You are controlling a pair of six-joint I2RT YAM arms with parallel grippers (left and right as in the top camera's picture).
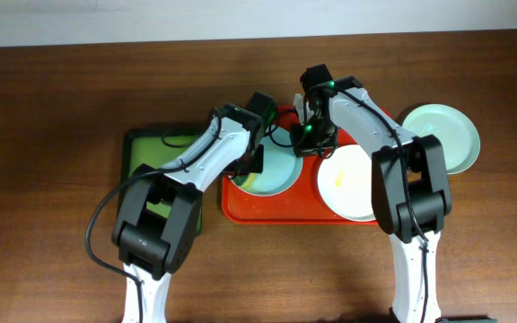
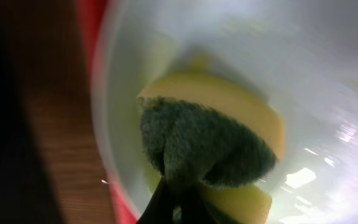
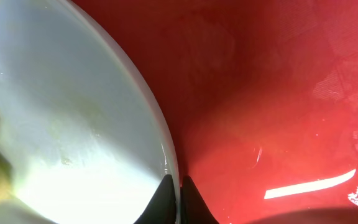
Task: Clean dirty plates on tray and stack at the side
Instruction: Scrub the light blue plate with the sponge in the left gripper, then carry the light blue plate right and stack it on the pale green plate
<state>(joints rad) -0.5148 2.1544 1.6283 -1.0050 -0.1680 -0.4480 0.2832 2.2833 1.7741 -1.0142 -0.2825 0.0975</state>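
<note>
Red tray (image 1: pixel 237 205) on wooden surface (image 1: pixel 52 135) carries mint-blue plate (image 1: pixel 281 175) and smeared white plate (image 1: pixel 357 193). Second mint-blue plate (image 1: pixel 447 135) sits off tray, at right. Left jaws clamp yellow-green sponge (image 2: pixel 210 143) onto mint-blue plate; right jaws pinch its rim. Green tray (image 1: pixel 142 152) at left.

tray (image 1: pixel 276 210): two plates (image 1: pixel 348 184) | third plate (image 1: pixel 445 135): table (image 1: pixel 43 135), right | smaller tray (image 1: pixel 146 148): left
</note>
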